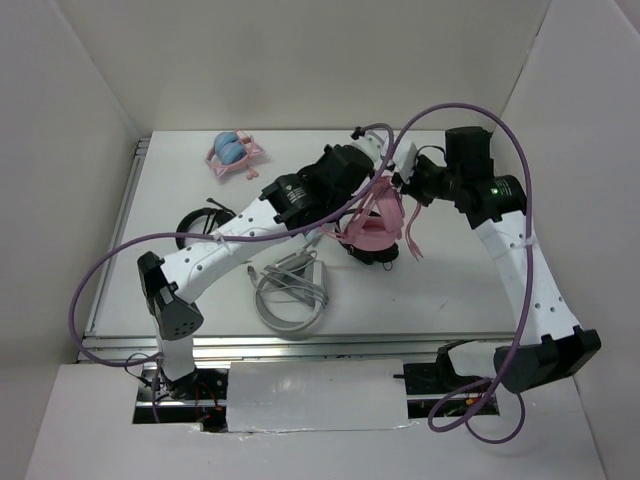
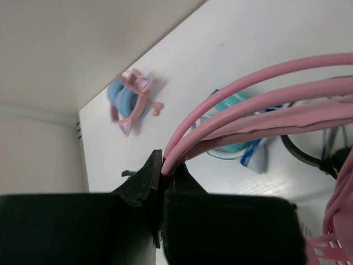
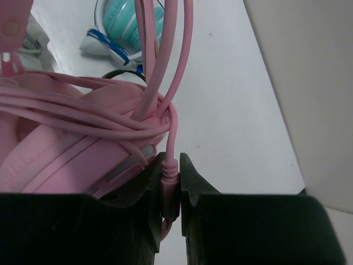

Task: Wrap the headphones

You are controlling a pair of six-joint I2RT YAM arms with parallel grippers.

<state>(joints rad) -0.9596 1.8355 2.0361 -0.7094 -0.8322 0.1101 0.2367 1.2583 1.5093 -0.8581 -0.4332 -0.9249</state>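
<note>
I see a white bench (image 1: 450, 280) boxed in by white walls (image 1: 300, 60). The headphones (image 1: 368, 232) are mid-bench between both arms (cord (image 3: 83, 110) looped over a cup (image 3: 38, 160)). Left jaws are clamped on cord strands; right jaws pinch the cord's thick end, just beside the cup.

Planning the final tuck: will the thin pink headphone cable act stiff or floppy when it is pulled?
Probably floppy: the cable drapes in loose curved loops over the ear cup. Likely slightly springy, since it arcs smoothly, without kinks, out of the left jaws. Its plug end, pinched in the right jaws, looks thicker and stiffer.
</note>
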